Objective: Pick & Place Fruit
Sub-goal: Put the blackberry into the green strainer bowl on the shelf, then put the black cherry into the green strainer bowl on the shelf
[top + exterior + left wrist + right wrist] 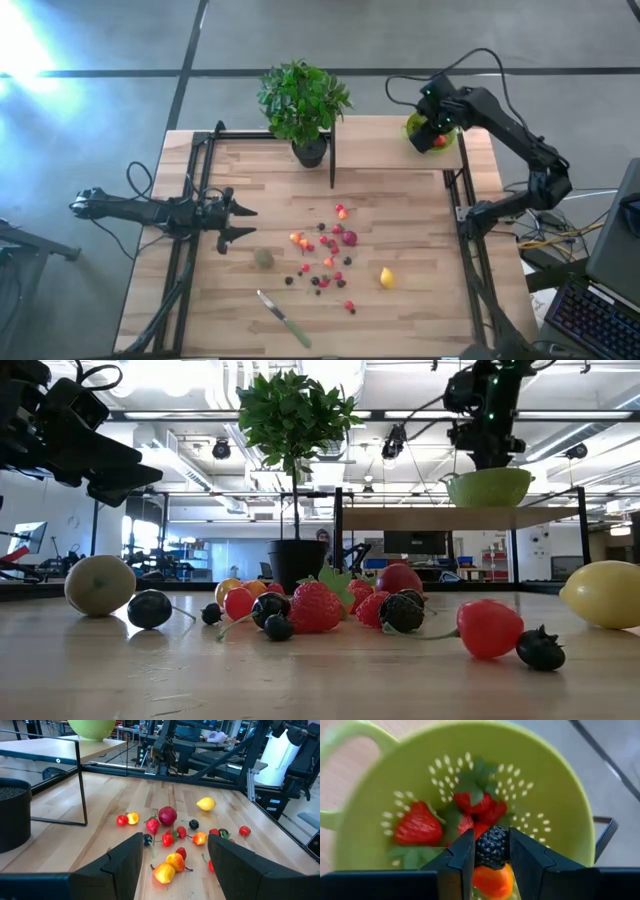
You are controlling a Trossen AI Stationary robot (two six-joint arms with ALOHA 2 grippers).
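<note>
My right gripper (492, 851) hangs over the lime-green bowl (560, 780), shut on a dark berry (492, 845). The bowl (414, 130) stands on the raised shelf at the table's far right and holds red strawberries (417, 826) and an orange fruit (495, 881). On the table's middle lie several small fruits (325, 255), a yellow lemon (387, 277) and a dull-green ball (263, 258). My left gripper (248, 222) waits open at the table's left, level, facing the fruits (167, 815). My right gripper pinches the dark berry by its two sides (481, 849) between its two fingers. The fingers come from above, slanting down into the bowl. The berry is lifted clear above the strawberries in the bowl.
A potted plant (303, 110) stands at the far middle beside a black upright frame (332, 150). A green-handled knife (283, 318) lies near the front edge. Black rails (465, 215) run along both sides of the table.
</note>
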